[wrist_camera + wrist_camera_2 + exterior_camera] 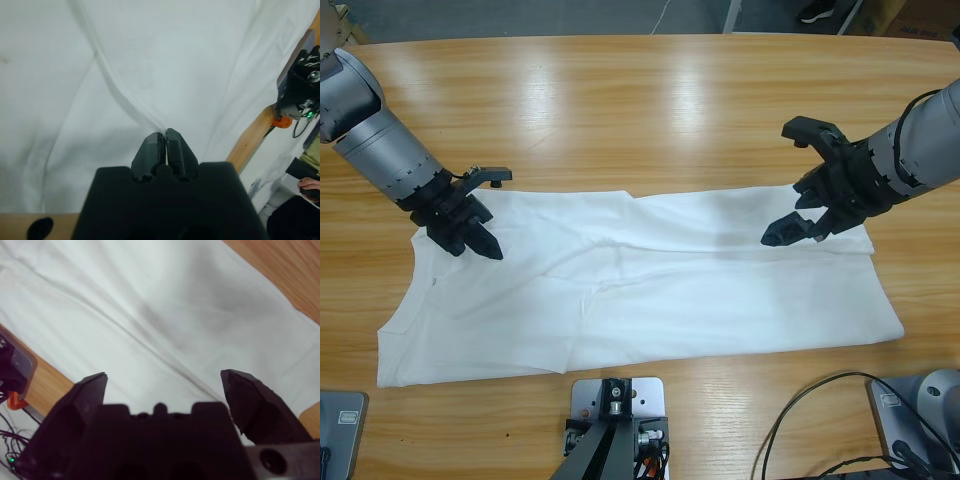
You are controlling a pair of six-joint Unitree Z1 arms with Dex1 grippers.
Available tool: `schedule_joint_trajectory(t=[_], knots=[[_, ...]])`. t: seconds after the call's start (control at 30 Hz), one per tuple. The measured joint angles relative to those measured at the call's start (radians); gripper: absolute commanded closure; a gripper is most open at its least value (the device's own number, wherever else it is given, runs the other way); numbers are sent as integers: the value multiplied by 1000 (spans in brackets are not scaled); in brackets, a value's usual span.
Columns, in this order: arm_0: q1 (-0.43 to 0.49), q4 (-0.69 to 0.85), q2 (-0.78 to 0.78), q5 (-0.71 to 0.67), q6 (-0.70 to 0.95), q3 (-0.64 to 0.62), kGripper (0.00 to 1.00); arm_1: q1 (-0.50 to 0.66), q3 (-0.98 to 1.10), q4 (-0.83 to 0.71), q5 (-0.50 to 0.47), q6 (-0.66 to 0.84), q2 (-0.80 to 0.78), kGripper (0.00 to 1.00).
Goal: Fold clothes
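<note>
A white T-shirt (670, 290) lies spread flat across the table, long side running left to right, with soft creases through its middle. My left gripper (488, 248) rests on the shirt's upper left corner. In the left wrist view the left gripper (163, 136) is shut, and a raised ridge of the shirt (150, 60) runs straight into its tips. My right gripper (788, 220) hovers open over the shirt's upper right part. In the right wrist view the right gripper (165, 376) is spread wide above the cloth (150, 305), with nothing between its jaws.
Bare wooden table (640, 100) stretches behind the shirt and along its front edge. Black cables (810, 425) loop at the front right. The table's edge (250, 140) shows beside the shirt in the left wrist view.
</note>
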Motion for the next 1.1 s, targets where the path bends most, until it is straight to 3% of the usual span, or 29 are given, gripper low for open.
schedule_joint_trajectory(t=[0.27, 0.47, 0.5, 0.53, 0.57, 0.97, 1.03, 1.1], knots=[[-5, -37, -19, 73, -23, 6, 1000, 0, 26, -14, 0, 3, 0, 78], [-37, -44, -83, 90, -52, -64, 976, 0, 29, -29, 0, 5, 0, 74], [-45, -44, -84, 90, -58, -72, 613, 0, 29, -29, 0, 5, 0, 73], [-52, -43, -84, 90, -65, -77, 319, 0, 29, -29, 0, 5, 0, 66], [-58, -41, -84, 90, -75, -78, 138, 0, 31, -29, 0, 5, 0, 59], [-65, -24, -59, 113, -132, -8, 146, 0, 57, -44, -4, 5, -1, 59], [-65, -24, -46, 113, -132, -8, 204, 0, 59, -44, -4, 5, -2, 58], [-65, -24, -34, 113, -132, -8, 381, 0, 66, -45, -4, 5, -3, 59]])
